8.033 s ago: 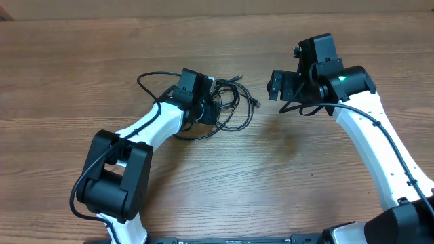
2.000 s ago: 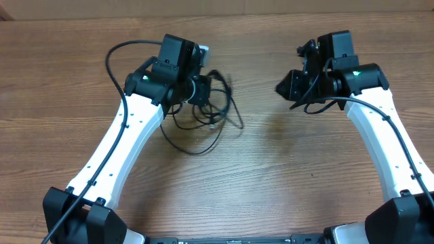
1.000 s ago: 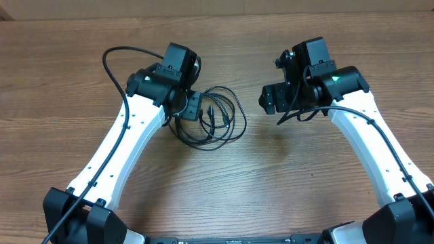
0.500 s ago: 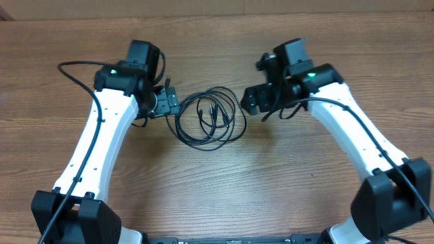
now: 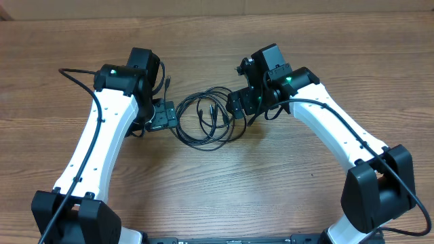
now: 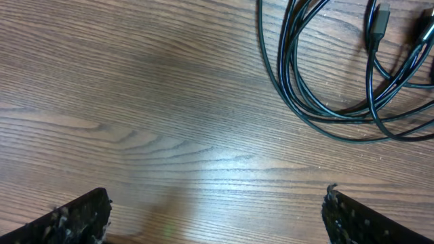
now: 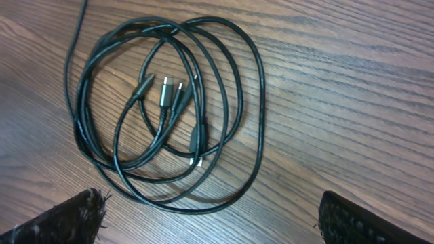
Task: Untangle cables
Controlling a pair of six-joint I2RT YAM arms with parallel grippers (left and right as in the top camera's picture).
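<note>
Lying flat, cables (image 7: 196, 139) coiled in near-round loop, plug ends (image 7: 146, 84) inside

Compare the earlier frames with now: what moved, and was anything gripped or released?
The left fingers let go of the cables and drew back leftward, open and empty. The right fingers, open, moved left to the coil's right edge. The cables, lifted two seconds ago, now lie coiled on the table, unchanged over the last half second.
</note>
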